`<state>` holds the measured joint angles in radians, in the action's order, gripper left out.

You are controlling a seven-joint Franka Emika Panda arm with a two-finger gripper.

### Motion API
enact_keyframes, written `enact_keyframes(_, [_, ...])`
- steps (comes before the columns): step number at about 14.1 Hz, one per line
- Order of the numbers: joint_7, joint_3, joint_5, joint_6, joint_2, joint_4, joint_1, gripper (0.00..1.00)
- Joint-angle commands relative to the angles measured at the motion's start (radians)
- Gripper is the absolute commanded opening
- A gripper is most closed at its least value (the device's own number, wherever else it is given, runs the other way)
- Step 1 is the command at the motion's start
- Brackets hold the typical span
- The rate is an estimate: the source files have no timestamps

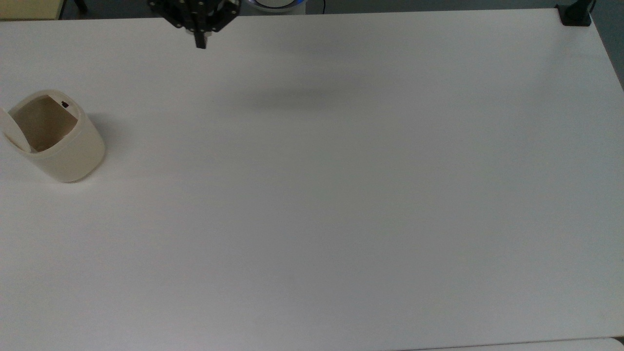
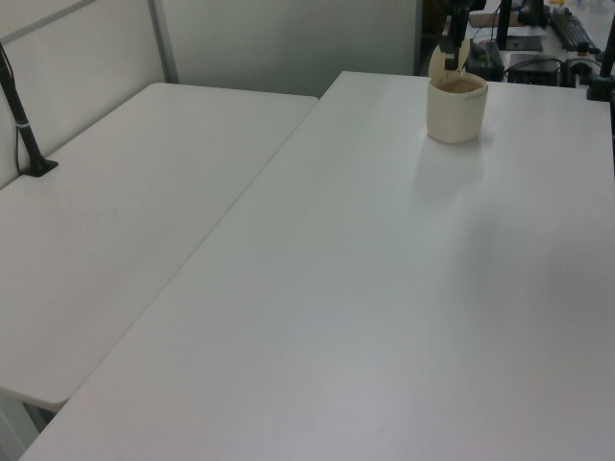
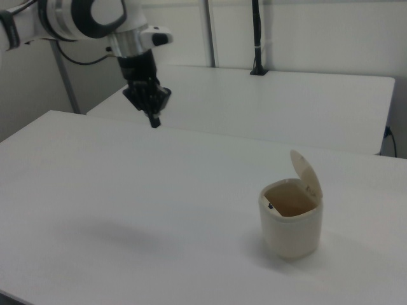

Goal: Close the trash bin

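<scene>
Toward the top view's left edge of the white table [image 1: 341, 204]: the trash bin [image 1: 58, 141], upright, lid [image 3: 306, 173] raised, brownish interior bare, small black button [image 1: 65, 104] at the rim. Well apart from the trash bin, high above the table's far edge: the gripper [image 1: 200, 44], fingers pressed together, holding nothing. Far corner: a black clamp [image 1: 575, 14].
</scene>
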<state>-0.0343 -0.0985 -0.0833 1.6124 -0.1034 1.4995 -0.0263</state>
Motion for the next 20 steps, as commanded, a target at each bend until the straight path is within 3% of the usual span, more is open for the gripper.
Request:
enact_keyframes(1, [-0.010,-0.010,0.013,0.087,-0.027,0.011,0.116,0.00])
enact_keyframes(7, [-0.004,-0.012,0.013,0.305,-0.032,0.007,0.268,0.00])
enact_keyframes(11, [0.051,-0.012,0.002,0.454,-0.096,-0.031,0.356,0.00])
enact_keyframes(20, [0.143,-0.049,-0.003,0.753,-0.194,-0.044,0.413,0.00])
